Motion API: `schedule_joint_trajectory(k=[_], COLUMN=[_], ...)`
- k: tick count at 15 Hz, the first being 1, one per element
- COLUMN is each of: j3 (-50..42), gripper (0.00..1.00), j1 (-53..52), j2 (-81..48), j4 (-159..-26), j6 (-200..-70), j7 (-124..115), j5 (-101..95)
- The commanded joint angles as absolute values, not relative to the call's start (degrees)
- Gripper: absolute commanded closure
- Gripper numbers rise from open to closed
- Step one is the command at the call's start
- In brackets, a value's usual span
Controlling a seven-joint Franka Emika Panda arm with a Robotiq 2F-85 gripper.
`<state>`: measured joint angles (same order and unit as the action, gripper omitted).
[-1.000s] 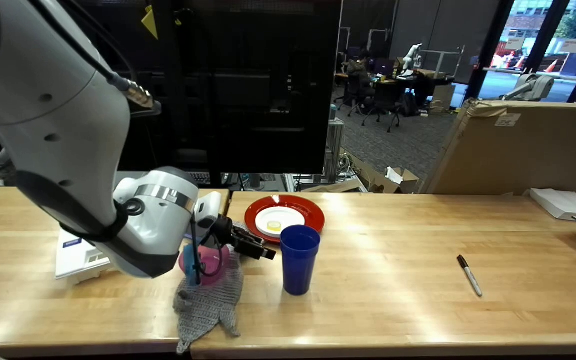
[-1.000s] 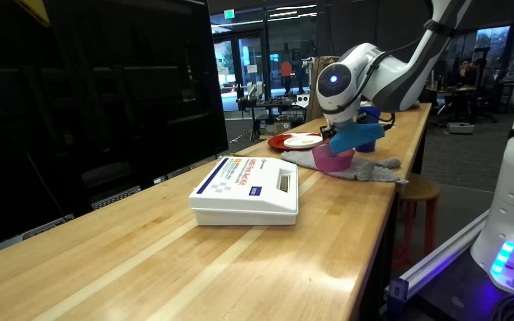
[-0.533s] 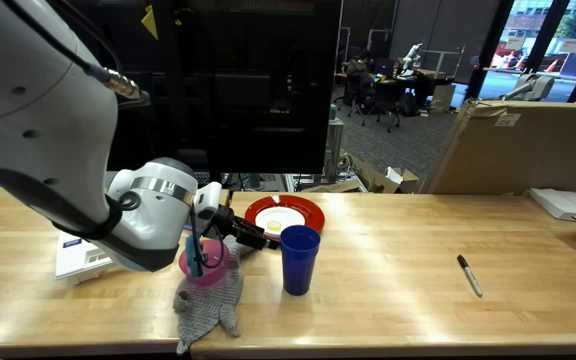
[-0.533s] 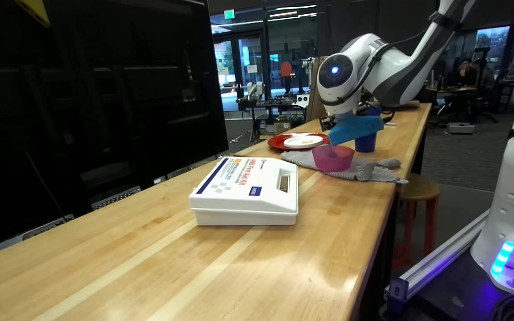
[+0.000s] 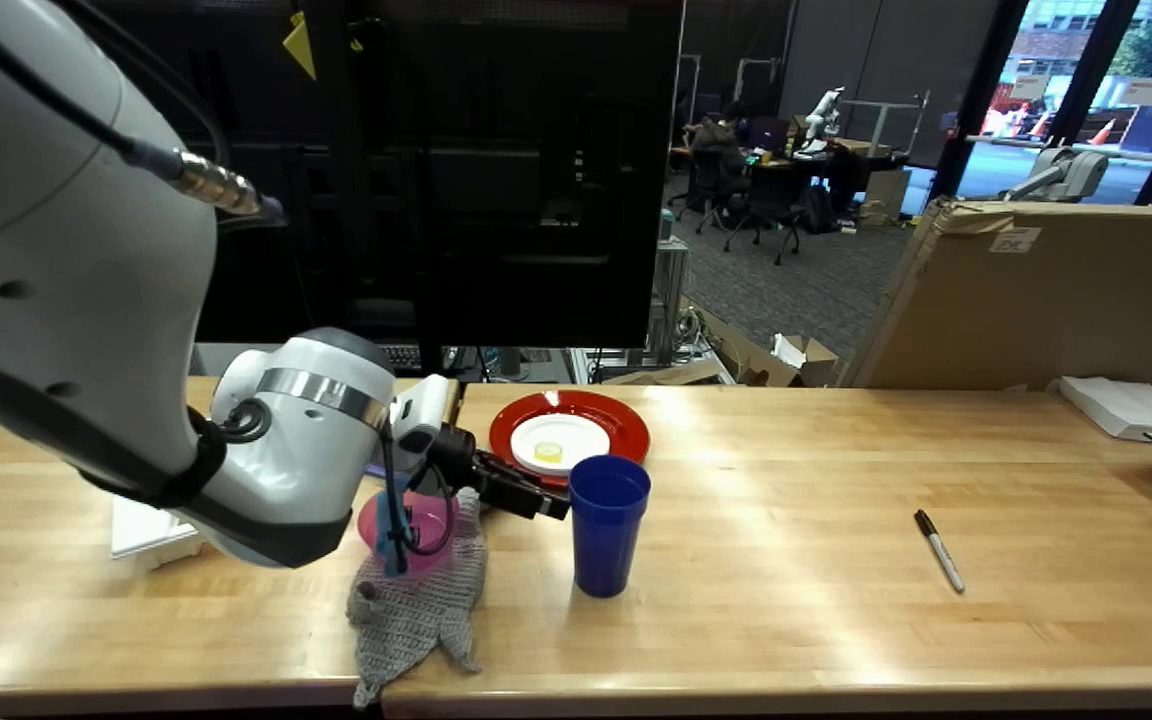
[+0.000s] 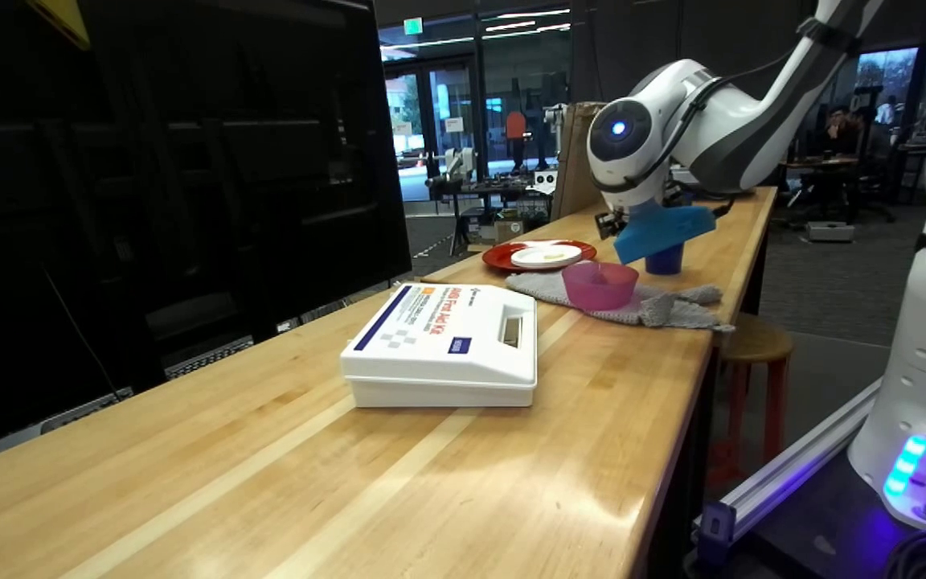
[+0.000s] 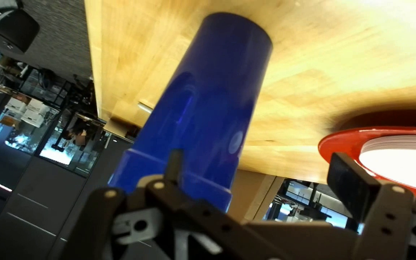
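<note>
Black two-finger gripper [image 7: 255, 159], its jaws spread wide with nothing pinched between them, just beside the upper part of the blue plastic tumbler [image 5: 608, 535]; one finger [image 7: 174, 166] overlaps the tumbler in the wrist view, and whether they touch cannot be told. The tumbler stands upright on the wooden table [image 5: 786, 600]. Positions relative to the tumbler, in an exterior view: behind and to the left, a red plate [image 5: 635, 440] bearing a stack of white plates [image 5: 578, 434]; to the left, a translucent pink bowl [image 5: 427, 521] set on a grey knitted cloth [image 5: 416, 615] and partly hidden by the robot's light-blue bracket [image 6: 662, 233]; farther left, a white first-aid kit [image 6: 439, 346]; well apart to the right, a black-capped marker [image 5: 940, 552] lying flat.
</note>
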<state>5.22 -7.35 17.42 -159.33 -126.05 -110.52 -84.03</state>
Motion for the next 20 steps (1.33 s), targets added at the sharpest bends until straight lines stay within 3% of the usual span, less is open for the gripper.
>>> schedule_joint_trajectory(k=[1,20], j3=[4.44,3.84], gripper=[0.0,0.0], j1=[-7.48,-5.74], j2=[18.79,16.97], j4=[-159.23,-158.82], j6=[-125.13,-123.95], j7=[-107.21,-110.24], j5=[-82.31,-73.34])
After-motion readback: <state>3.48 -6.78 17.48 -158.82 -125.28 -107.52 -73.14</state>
